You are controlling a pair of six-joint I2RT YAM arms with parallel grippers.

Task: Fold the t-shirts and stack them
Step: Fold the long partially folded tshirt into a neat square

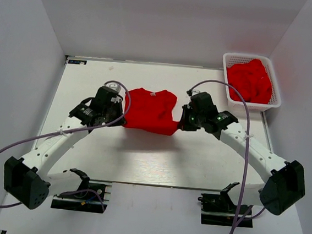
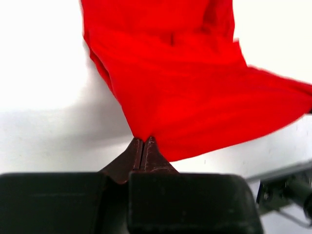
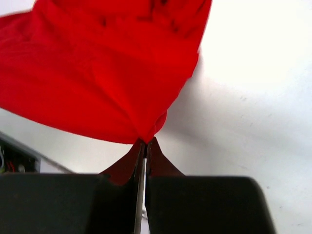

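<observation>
A bright red t-shirt [image 1: 150, 111] hangs stretched between both arms over the middle of the table, its far part resting on the white surface. My left gripper [image 1: 123, 119] is shut on the shirt's near left corner; the left wrist view shows the t-shirt [image 2: 195, 97] pinched at the tips of the left gripper [image 2: 143, 140]. My right gripper [image 1: 178, 123] is shut on the near right corner, and the right wrist view shows the t-shirt [image 3: 97, 78] bunched into the right gripper [image 3: 145, 141]. More red t-shirts [image 1: 250, 81] lie crumpled in the basket.
A white mesh basket [image 1: 275, 93] stands at the table's back right corner. Purple cables loop from both arms over the table. White walls close in the back and sides. The table's near edge [image 1: 155, 185] runs just ahead of the arm bases.
</observation>
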